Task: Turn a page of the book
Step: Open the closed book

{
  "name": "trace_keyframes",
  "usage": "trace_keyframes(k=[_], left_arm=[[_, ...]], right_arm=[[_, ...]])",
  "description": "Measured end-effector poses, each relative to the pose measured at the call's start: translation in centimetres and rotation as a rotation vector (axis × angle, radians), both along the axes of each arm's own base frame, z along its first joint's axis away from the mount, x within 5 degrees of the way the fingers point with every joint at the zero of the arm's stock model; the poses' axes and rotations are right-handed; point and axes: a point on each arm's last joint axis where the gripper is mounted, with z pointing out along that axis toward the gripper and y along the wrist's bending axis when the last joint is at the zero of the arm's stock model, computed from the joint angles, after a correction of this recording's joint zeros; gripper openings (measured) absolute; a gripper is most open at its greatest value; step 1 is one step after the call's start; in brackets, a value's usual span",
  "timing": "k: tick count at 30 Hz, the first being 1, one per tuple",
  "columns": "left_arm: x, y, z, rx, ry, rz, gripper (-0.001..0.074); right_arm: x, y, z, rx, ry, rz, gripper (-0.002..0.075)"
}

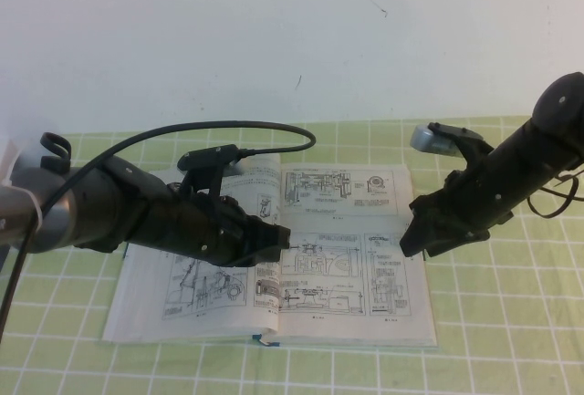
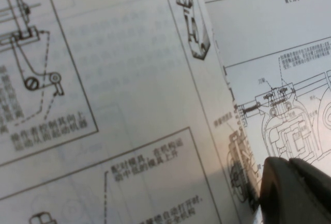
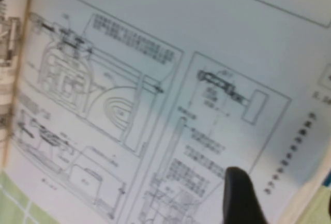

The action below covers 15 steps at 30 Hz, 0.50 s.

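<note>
Book [image 1: 274, 258] lying open flat on the checked cloth [image 1: 493, 340]. Left gripper [image 1: 285, 242] low over the gutter, fingers apparently pressed together, though hard to tell. Right gripper [image 1: 409, 242] poised over the right-hand page [image 1: 351, 249], jaws spread, nothing between them, outer edge just beyond the tips. Approach step, probably; page not yet lifted. Next: lower onto the edge, catch one leaf only.

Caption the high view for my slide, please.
Open book on checked cloth; left claw near the spine, right claw open over the right page.
</note>
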Motion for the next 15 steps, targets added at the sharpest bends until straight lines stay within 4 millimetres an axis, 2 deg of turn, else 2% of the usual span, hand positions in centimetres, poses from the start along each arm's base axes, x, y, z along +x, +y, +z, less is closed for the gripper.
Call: trace_keyframes(k=[7, 15], left_arm=[[0.00, 0.00, 0.00, 0.000, 0.000, 0.000, -0.0004], [-0.05, -0.06, -0.21, 0.000, 0.008, -0.011, -0.0003]], right_arm=[[-0.07, 0.67, 0.28, 0.055, -0.002, 0.004, 0.0351], [-0.11, 0.38, 0.08, 0.015, 0.003, 0.006, 0.0351]])
